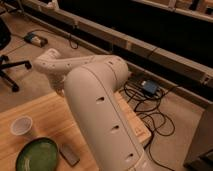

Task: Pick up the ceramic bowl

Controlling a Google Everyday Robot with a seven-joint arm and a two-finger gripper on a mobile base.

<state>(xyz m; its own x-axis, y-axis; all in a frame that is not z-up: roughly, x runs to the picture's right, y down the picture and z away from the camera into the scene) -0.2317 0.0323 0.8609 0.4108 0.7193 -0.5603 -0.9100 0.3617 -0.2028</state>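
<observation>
Down in the lower left corner, on the pale wooden table (47, 111): the ceramic bowl (37, 155), dark green, glossy, round and shallow, upright, partly cut off by the bottom edge. Just above and to the left of it, near but apart, a small translucent plastic cup (21, 126), also upright. Just beside the bowl on its right, a flat dark grey block (69, 154) (impossible to say what it is). Across the middle, the big white robot arm (100, 112), rising from the bottom edge, bending at the elbow and reaching left over the table's far edge. The gripper only partly in view, mostly hidden behind the arm, so no telling whether open or closed. Beyond the table, a tangle of black cables (152, 115) on the floor by a small blue-black box (149, 86); at far left, an office chair base (12, 70).
</observation>
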